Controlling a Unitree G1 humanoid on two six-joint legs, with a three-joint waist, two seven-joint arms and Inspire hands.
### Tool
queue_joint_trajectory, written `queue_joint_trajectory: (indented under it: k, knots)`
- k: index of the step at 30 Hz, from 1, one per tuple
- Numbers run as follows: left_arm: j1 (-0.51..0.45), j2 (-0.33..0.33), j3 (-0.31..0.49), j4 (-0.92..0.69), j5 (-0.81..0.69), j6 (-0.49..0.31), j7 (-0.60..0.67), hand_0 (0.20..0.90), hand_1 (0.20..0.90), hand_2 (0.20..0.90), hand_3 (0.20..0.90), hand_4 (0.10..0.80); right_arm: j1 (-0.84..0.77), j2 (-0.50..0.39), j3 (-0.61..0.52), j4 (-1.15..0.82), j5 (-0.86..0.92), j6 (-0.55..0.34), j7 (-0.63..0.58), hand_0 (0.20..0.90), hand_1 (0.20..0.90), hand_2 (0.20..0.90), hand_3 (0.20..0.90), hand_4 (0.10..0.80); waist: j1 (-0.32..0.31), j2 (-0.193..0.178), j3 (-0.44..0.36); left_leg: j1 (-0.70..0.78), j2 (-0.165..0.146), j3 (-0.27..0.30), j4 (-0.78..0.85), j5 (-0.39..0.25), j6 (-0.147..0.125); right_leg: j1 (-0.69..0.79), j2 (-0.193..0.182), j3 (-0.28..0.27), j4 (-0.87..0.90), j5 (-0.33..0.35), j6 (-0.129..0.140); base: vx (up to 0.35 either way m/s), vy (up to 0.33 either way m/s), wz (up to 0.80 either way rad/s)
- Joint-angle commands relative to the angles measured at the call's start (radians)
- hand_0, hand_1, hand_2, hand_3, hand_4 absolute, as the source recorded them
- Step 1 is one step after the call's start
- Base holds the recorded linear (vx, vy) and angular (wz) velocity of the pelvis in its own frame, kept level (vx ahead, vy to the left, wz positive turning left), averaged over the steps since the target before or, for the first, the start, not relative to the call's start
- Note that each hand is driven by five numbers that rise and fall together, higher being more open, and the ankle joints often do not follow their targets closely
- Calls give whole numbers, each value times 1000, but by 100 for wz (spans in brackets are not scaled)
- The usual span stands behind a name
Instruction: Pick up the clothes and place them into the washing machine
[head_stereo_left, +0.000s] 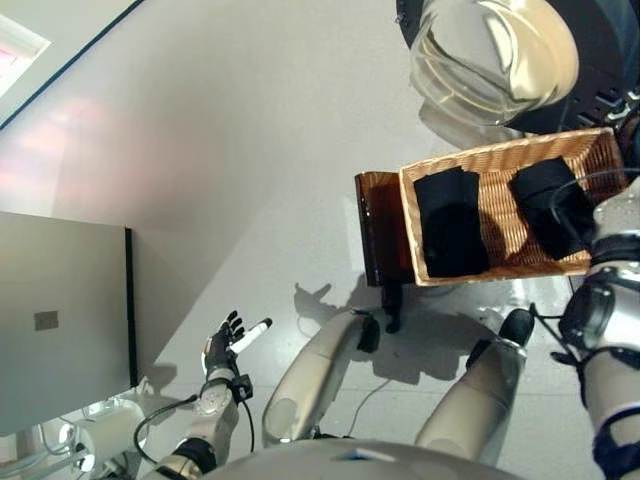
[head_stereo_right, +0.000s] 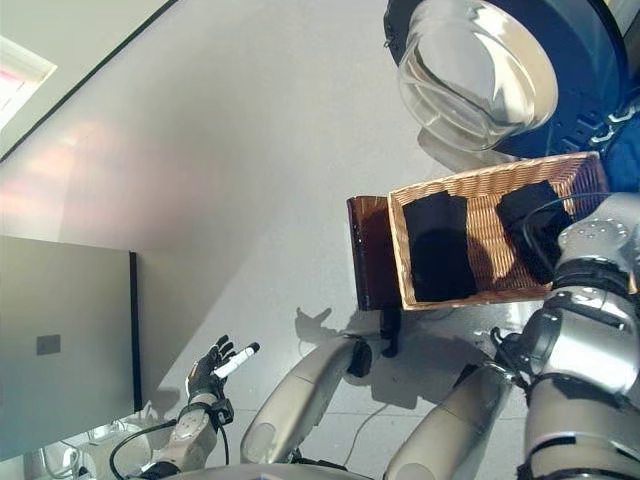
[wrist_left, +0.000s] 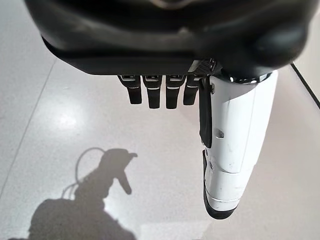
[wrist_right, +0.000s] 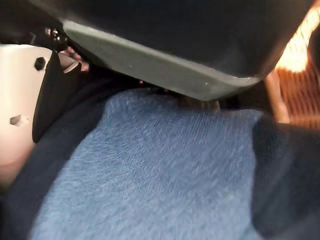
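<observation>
A wicker basket (head_stereo_left: 470, 158) stands on a brown stool (head_stereo_left: 380, 235). In it lie a folded black cloth (head_stereo_left: 450, 235) and a second dark cloth (head_stereo_left: 548, 205). A blue cloth (head_stereo_right: 627, 150) shows at the basket's right end. My right arm reaches past that end. In the right wrist view my right hand (wrist_right: 175, 35) presses close onto the blue cloth (wrist_right: 150, 170), its fingers hidden. The washing machine (head_stereo_left: 600, 60) stands behind the basket with its round glass door (head_stereo_left: 490, 50) swung open. My left hand (head_stereo_left: 225, 345) hangs open at the lower left, holding nothing.
A grey cabinet (head_stereo_left: 60, 320) stands at the left, close to my left hand. Pale floor (head_stereo_left: 250, 150) stretches between the cabinet and the stool.
</observation>
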Motion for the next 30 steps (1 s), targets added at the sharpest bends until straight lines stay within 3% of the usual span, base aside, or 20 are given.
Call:
queue_joint_trajectory:
  k: [1,6,9,15,17,18,20,22,25,28,30]
  knots:
    - [3,84,51,20,15,-72,30,900,900,900,900,800,-162,-350,184,-79,-183,-38,31,200,200,200,200,300,23,1,-56,10,12,-59,-37,-51,-142,74,21,1,33,-98,-99,28,-6,4]
    - [22,105,65,-4,31,-80,35,900,900,900,900,800,-217,-461,263,-50,-248,13,27,200,200,200,200,300,14,0,-63,15,9,-51,-54,-47,-145,70,17,11,25,-92,-101,22,1,-3]
    - [28,109,78,-20,22,-87,34,900,900,900,900,800,-286,-503,367,-8,-296,50,31,200,200,200,200,300,15,-4,-58,-4,14,-39,-57,-40,-148,41,21,28,25,-86,-105,-32,-3,-3]
    - [6,104,113,-32,1,-96,45,900,900,900,900,800,-360,-504,451,54,-301,69,47,200,200,200,200,300,4,-22,-24,-130,42,-27,85,-74,-152,-82,53,55,154,-136,-134,-80,-72,-11]
    - [1,101,134,-31,-11,-101,54,900,900,900,900,800,-379,-512,471,83,-309,72,35,354,354,354,354,410,0,-32,-24,-179,52,-28,144,-97,-155,-143,61,64,219,-158,-144,-55,-99,5]
    - [0,103,143,-33,-11,-104,59,900,900,900,900,800,-392,-520,491,97,-312,77,44,900,900,900,900,800,1,-37,-28,-198,58,-26,156,-102,-156,-164,64,72,233,-164,-147,-17,-41,22]
    - [2,108,159,-37,-18,-113,70,900,900,900,900,800,-402,-534,534,145,-348,116,43,900,900,900,900,800,7,-44,-31,-214,64,-25,165,-105,-157,-187,66,74,251,-165,-151,-7,-42,16]
    - [1,119,179,-42,-8,-123,85,900,900,900,900,800,-439,-560,663,209,-490,212,24,900,900,900,900,800,16,-57,-41,-218,69,-22,149,-100,-156,-208,72,81,248,-161,-154,38,-14,4]
    - [9,121,193,-60,8,-131,93,900,900,900,900,800,-459,-560,748,229,-595,265,30,900,900,900,900,800,15,-54,-35,-217,71,-18,139,-92,-154,-207,75,80,242,-153,-154,12,0,0]
    - [11,135,225,-69,9,-136,95,900,900,900,900,800,-491,-568,951,284,-883,405,17,900,900,900,900,800,21,-66,-40,-204,70,-16,110,-77,-152,-198,77,76,223,-142,-155,8,1,4]
    - [11,141,239,-83,9,-130,85,900,900,900,900,800,-507,-555,1091,325,-1066,488,118,900,900,900,900,800,24,-75,-40,-196,68,-15,91,-69,-150,-191,80,73,212,-133,-156,12,12,-16]
